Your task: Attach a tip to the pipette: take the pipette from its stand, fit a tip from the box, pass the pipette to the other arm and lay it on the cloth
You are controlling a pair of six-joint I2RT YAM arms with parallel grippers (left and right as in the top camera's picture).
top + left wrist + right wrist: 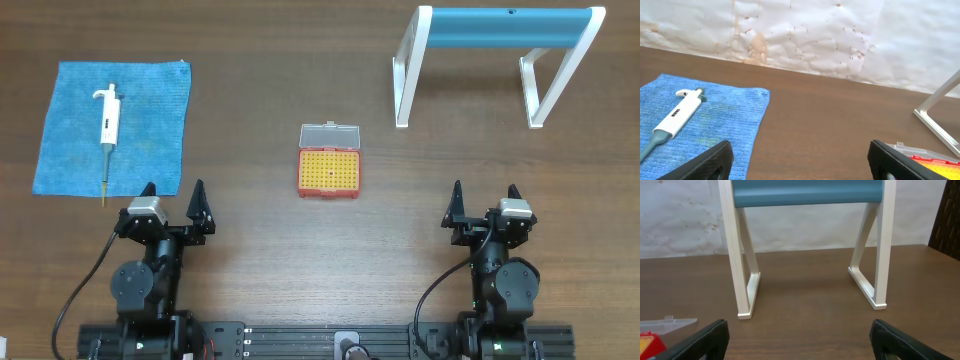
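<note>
Nearest me, both arms sit low by their bases, on the near side of the tip box [328,172]. Left gripper [173,192]: fingers spread apart, nothing between them. Right gripper [485,192]: the same, spread and holding nothing.

Tip box sits mid-table, lid open, yellow tips in an orange tray.

Left of the box, a little farther back: blue cloth [150,110]. Pipette [108,120] lies lengthwise on it with a tip fitted. The tip's end pokes just over the cloth's near edge.

Right of the box, farther back: stand [505,28], white legs, blue bar. The pipette is off it.

Judgement: the task looks finished, with the pipette taken, tipped and laid down. The hand-over I can only infer. Nothing seems left to do.

Surface: dark brown wood-grain table [260,280]. Beyond the box, past the table's far edge, is a pale wall [815,35], scuffed and stained.
</note>
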